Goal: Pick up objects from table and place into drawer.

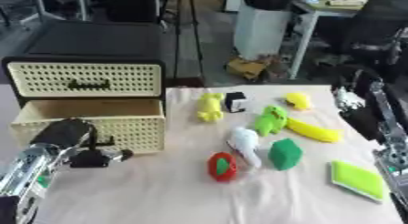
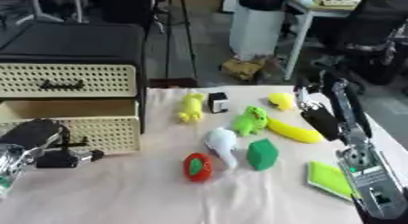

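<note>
While the perforated drawer (image 1: 88,123) gapes | left robot hand (image 1: 92,157) open, empty | right robot hand (image 2: 307,102) grip unclear

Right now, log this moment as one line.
lower drawer: open | toys on table: not yet picked | left hand: at drawer front | right hand: near banana, empty

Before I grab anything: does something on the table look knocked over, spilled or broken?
Nothing stands out. The toys lie loose but separate on the cloth, and the lower drawer of the cream drawer unit stands pulled open, with no toys visible inside.
</note>
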